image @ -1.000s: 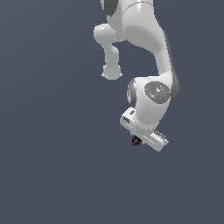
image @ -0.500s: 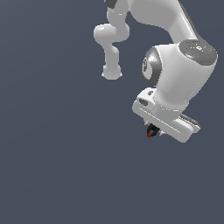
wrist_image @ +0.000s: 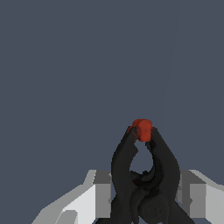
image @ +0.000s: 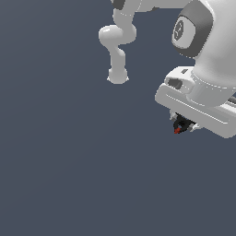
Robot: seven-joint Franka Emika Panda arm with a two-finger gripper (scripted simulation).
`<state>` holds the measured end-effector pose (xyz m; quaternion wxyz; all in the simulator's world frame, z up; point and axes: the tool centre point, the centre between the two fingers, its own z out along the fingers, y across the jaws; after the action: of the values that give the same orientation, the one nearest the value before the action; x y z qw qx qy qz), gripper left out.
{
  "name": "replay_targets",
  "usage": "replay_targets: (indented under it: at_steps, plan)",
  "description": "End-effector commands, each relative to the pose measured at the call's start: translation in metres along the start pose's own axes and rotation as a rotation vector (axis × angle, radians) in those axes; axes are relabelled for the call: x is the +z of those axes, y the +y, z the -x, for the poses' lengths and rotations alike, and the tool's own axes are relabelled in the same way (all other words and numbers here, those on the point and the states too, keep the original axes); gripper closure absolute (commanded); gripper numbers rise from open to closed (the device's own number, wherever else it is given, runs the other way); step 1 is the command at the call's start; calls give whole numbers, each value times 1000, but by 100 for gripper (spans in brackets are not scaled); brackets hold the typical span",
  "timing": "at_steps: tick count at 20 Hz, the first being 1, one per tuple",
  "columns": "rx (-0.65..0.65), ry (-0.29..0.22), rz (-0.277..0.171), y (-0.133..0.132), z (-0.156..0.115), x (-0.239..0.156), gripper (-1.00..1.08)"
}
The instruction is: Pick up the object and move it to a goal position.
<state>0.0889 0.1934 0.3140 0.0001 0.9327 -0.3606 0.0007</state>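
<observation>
The object point(image: 179, 128) is a tiny black item with a small red tip, hanging under the white hand of my arm at the exterior view's right. My gripper point(image: 185, 122) is shut on it and holds it in the air above the plain grey ground. In the wrist view the object point(wrist_image: 142, 166) shows as black curved prongs that meet at the red tip point(wrist_image: 142, 129). It sits between my light grey fingers point(wrist_image: 99, 192), and my gripper point(wrist_image: 146, 190) holds its lower part, which is partly hidden.
The white arm links point(image: 116, 44) rise at the top of the exterior view. The big wrist joint point(image: 203, 32) fills the upper right corner. A flat dark grey surface point(image: 69, 161) lies all around.
The arm has swung toward the exterior view's right and closer to the camera, carrying the object with it. The grip on the object looks the same.
</observation>
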Motion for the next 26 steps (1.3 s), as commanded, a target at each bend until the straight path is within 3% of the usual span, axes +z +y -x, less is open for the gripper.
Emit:
replay_targets:
  at_steps: [1, 13, 26]
  plan:
    - [0, 0, 1, -6, 3, -16, 108]
    - [0, -1, 1, -25, 11, -67, 108]
    - [-1, -1, 0, -32, 13, -83, 108]
